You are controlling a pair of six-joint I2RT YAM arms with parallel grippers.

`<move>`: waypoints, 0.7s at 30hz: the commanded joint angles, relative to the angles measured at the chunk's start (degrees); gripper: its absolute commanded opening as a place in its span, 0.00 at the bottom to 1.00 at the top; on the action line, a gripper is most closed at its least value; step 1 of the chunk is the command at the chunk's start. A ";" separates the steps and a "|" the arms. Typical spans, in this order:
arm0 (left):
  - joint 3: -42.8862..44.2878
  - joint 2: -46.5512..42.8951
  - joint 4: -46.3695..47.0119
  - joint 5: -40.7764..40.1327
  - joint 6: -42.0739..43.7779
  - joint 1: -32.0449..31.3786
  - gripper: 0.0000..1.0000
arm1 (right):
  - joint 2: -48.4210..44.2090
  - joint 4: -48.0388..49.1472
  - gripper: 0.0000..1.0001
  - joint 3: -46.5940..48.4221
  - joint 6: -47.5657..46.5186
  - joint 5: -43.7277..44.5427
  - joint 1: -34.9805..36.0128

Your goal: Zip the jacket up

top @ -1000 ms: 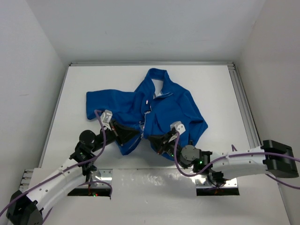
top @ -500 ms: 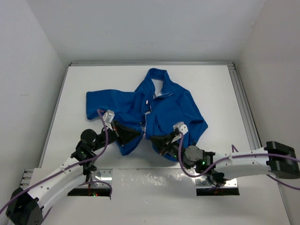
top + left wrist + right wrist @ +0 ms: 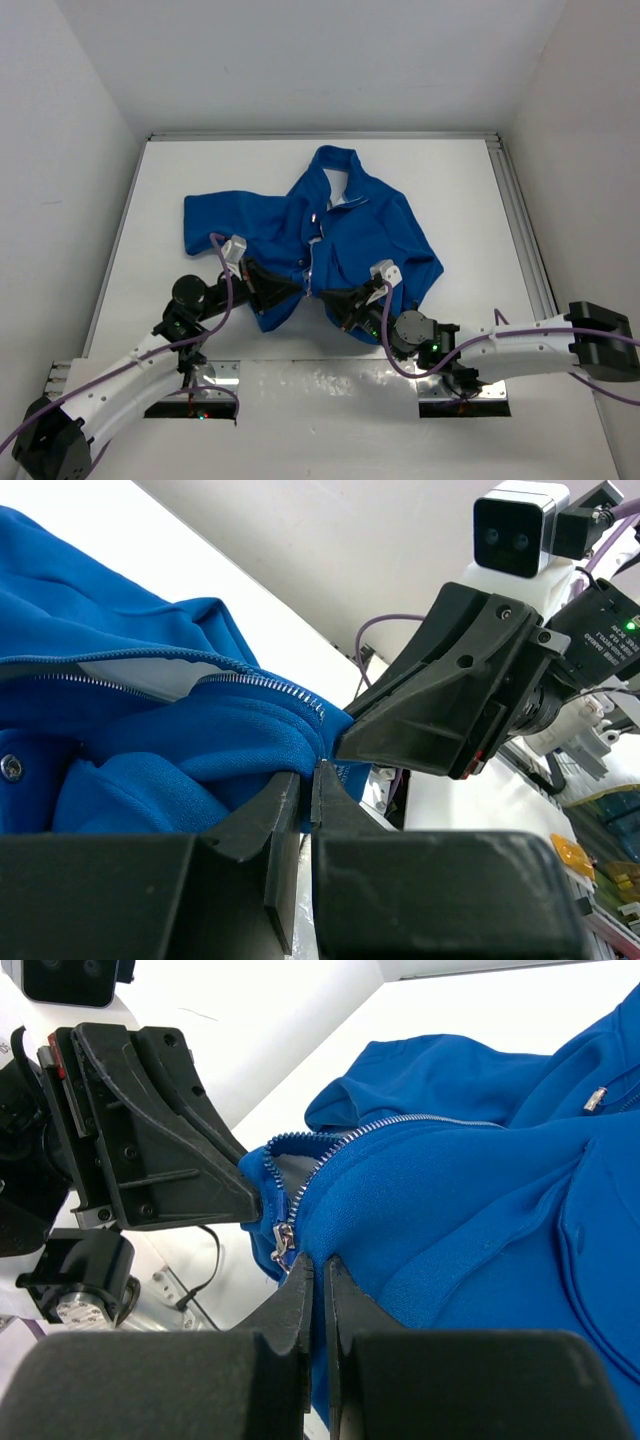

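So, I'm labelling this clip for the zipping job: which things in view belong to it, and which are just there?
Job: jacket, its zipper, left gripper and right gripper, both shut on the jacket.
Just there: table, metal rail along its right edge.

The jacket (image 3: pixel 330 225) was laid on the surface (image 3: pixel 470 190) at the centre of the top view, with its collar (image 3: pixel 335 160) toward the upper edge and its hem toward the lower edge. One sleeve (image 3: pixel 215 215) was spread toward the left of the frame. The zipper (image 3: pixel 312 255) ran down the middle. The left fingers (image 3: pixel 272 284) were placed at the hem just left of the zipper's lower end and the right fingers (image 3: pixel 340 298) just right of it, with the tips close together. Both arm bases were found at the bottom of the frame.
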 commanded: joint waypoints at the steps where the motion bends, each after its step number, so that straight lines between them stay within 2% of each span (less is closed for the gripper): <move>1: 0.50 -0.14 4.90 2.14 0.13 -0.61 0.00 | -1.03 3.41 0.00 0.29 0.64 -0.44 -0.15; 21: 0.59 -0.49 3.85 0.65 0.66 -0.61 0.00 | -2.17 3.50 0.00 -0.33 0.81 -0.44 -0.15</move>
